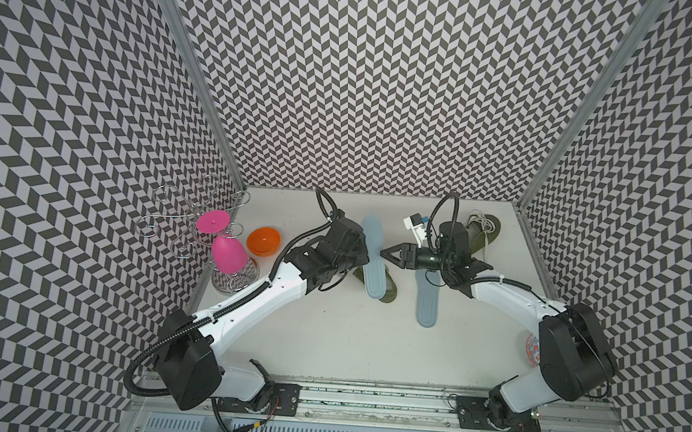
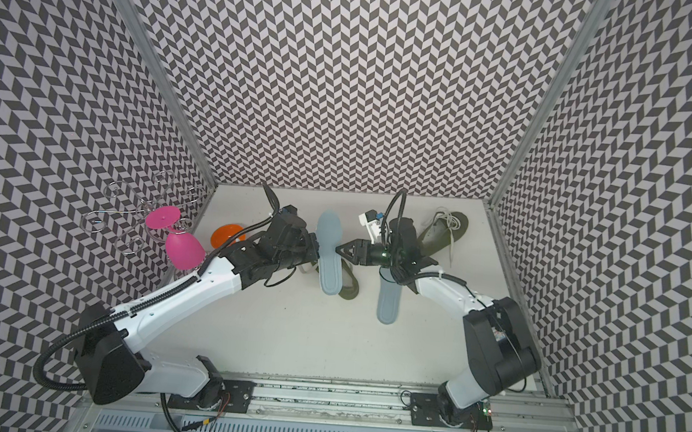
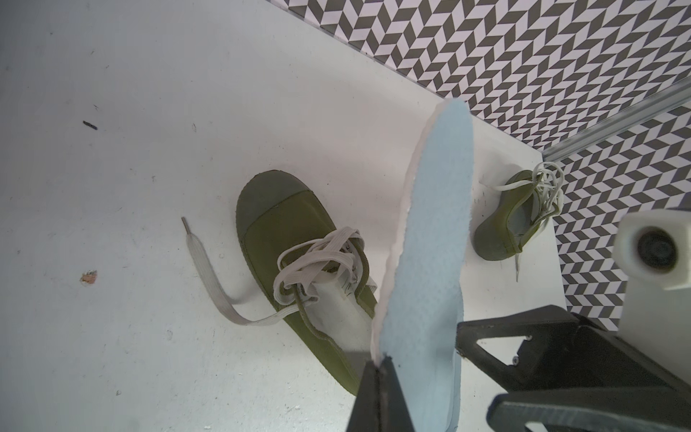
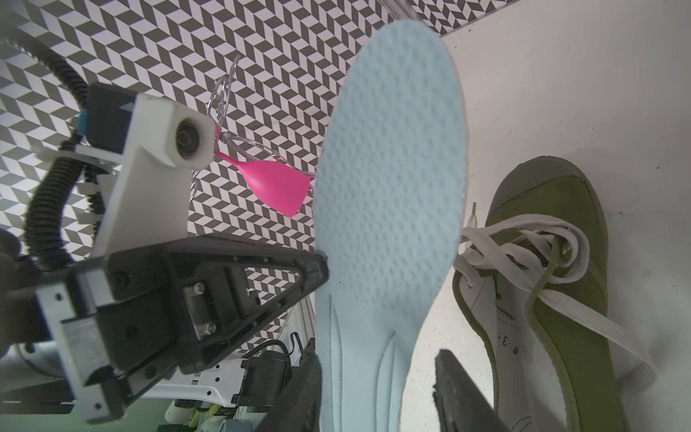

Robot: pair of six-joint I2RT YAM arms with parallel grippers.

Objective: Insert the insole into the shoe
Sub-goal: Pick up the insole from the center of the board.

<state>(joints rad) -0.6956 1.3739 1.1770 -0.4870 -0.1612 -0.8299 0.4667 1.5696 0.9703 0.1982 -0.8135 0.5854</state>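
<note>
Left fingers [image 3: 370,404] clench pale-blue foam insole [image 3: 430,243]; right fingers [image 4: 463,392], parted astride it, should guide toe into olive canvas shoe [image 3: 284,224]

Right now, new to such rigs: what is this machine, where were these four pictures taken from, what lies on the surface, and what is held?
Two robot arms work over a white table. Two pictures look down from overhead; the other two come from a camera on each arm's wrist. The left pincer is shut on a pale blue insole, held above an olive shoe. The right pincer stands open at that insole's edge. A second insole, second shoe, orange bowl and pink goblet on a wire rack sit around.
</note>
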